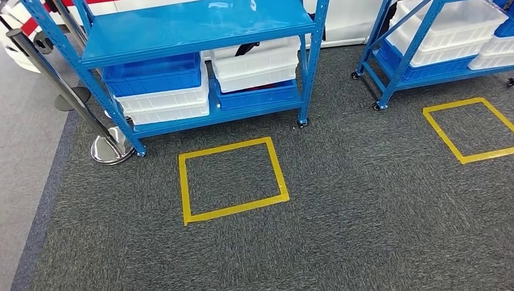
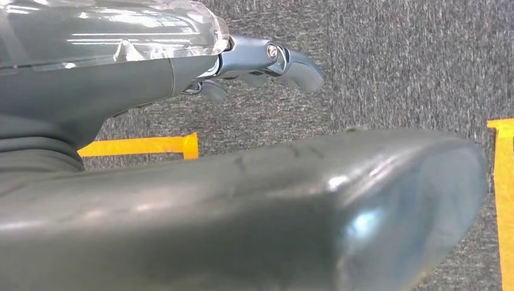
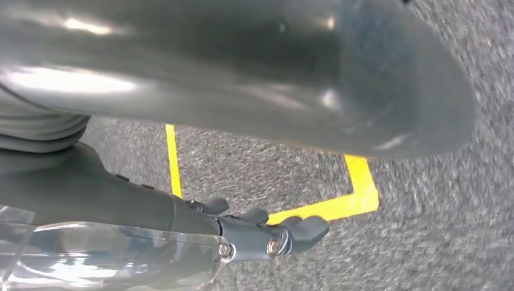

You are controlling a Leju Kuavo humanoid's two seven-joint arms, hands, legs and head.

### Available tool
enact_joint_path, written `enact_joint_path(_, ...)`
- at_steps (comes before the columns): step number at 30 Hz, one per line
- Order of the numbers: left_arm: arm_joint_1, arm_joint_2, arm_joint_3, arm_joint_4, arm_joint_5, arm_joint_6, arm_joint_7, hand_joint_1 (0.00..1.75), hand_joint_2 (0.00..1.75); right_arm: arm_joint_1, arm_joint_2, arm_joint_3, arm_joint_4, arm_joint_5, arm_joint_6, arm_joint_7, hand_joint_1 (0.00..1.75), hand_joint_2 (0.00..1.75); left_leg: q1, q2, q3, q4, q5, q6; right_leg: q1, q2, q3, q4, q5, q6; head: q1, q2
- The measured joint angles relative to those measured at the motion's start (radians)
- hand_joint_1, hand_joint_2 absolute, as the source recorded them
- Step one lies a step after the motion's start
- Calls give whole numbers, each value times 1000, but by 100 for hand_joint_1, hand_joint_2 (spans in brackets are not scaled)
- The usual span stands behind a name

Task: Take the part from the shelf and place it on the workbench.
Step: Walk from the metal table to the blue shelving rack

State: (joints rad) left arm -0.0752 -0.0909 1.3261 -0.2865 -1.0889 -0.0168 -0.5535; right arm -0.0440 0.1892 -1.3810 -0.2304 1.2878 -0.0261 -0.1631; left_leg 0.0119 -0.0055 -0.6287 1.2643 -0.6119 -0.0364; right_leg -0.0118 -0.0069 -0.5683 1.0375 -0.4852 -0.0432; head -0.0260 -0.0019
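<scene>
The left hand [image 2: 254,66] is seen hanging over the floor, fingers loosely extended and nothing held. The right hand [image 3: 260,230] is likewise seen empty, fingers apart.

Ahead of me a shelf [image 1: 200,36] stands on the carpet [image 1: 363,212], bins [image 1: 163,91] stacked on its lower level; a taped square [image 1: 233,179] lies on the floor just before it; a stanchion base [image 1: 111,148] sits left of the shelf's front-left leg; a 2nd shelf [image 1: 436,42] stands to the right, with a 2nd taped square [image 1: 470,128] before it.
</scene>
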Motion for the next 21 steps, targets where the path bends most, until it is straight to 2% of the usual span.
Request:
enact_joint_path(1,2,0,0,0,0,0,1,0,0,0,0,1,0,7,-1,3,0,0,0,0,-26,26,-7,2,3,-2,8,0,-7,-2,0,0)
enact_joint_path(2,3,0,1,0,0,0,1,0,0,1,0,2,0,13,-2,7,0,0,-1,0,-36,18,7,5,6,-6,17,0,-14,-3,0,0)
enact_joint_path(3,4,0,1,0,0,0,2,0,0,2,0,3,0,17,-2,10,0,0,-4,3,-29,-24,43,13,9,-12,28,0,-21,-3,0,0)
enact_joint_path(4,4,0,2,0,0,-1,1,0,0,3,1,3,0,19,-1,13,0,0,-10,17,-10,-90,93,25,11,-18,39,-1,-30,-4,0,0)
enact_joint_path(5,3,0,3,0,0,-1,1,0,0,5,2,3,1,22,0,15,0,0,-17,37,8,-150,127,37,14,-26,49,-1,-37,-2,1,0)
enact_joint_path(7,-1,0,5,0,1,-1,1,0,0,7,5,4,2,25,4,18,0,0,-31,70,29,-221,142,52,15,-43,60,-2,-50,7,2,0)
enact_joint_path(8,-2,0,6,0,1,-1,1,0,0,7,6,5,3,27,6,19,0,0,-33,70,29,-227,134,55,16,-52,65,2,-51,14,2,0)
enact_joint_path(9,-2,-1,6,0,1,-1,2,0,0,6,5,7,3,28,7,20,0,0,-31,60,35,-235,135,58,15,-60,71,8,-51,21,2,0)
enact_joint_path(10,0,-1,7,0,1,-1,2,0,0,5,5,8,3,30,8,21,0,0,-27,50,47,-244,147,61,14,-62,78,17,-53,27,2,0)
enact_joint_path(11,2,-2,8,0,1,0,3,0,0,4,5,10,3,31,8,22,0,0,-23,39,61,-253,155,65,13,-53,79,36,-61,33,3,0)
enact_joint_path(12,2,-3,8,0,1,0,4,0,0,3,5,12,3,34,9,22,0,0,-19,29,73,-260,157,68,10,-38,69,64,-80,39,4,0)
enact_joint_path(13,0,-4,8,0,1,0,5,0,0,2,5,13,3,36,9,22,0,0,-17,20,82,-264,158,69,7,-20,46,106,-107,44,6,0)
enact_joint_path(15,-3,-5,8,0,1,0,6,0,0,2,5,17,3,42,9,23,0,0,-15,-2,86,-264,154,70,0,0,-25,209,-160,54,7,0)
enact_joint_path(16,-3,-6,8,0,1,-1,6,0,0,1,4,19,3,44,8,24,0,0,-14,-15,88,-263,151,68,-3,2,-54,242,-168,58,8,0)
enact_joint_path(17,-1,-7,8,0,1,-2,6,0,0,2,3,21,3,47,8,25,0,0,-12,-27,92,-262,146,65,-6,3,-71,247,-159,62,8,0)
enact_joint_path(18,1,-8,8,1,1,-3,6,0,0,3,1,23,3,49,7,26,0,0,-10,-41,98,-260,140,61,-9,5,-70,218,-127,66,8,0)
enact_joint_path(20,5,-11,8,1,2,-6,7,0,0,7,-2,26,3,49,7,26,0,0,-3,-65,114,-254,124,48,-16,25,-42,106,-40,73,8,0)
enact_joint_path(21,5,-13,9,1,3,-7,7,0,0,9,-2,27,3,46,7,25,0,0,-1,-73,119,-250,115,41,-17,35,-32,58,-13,72,10,0)
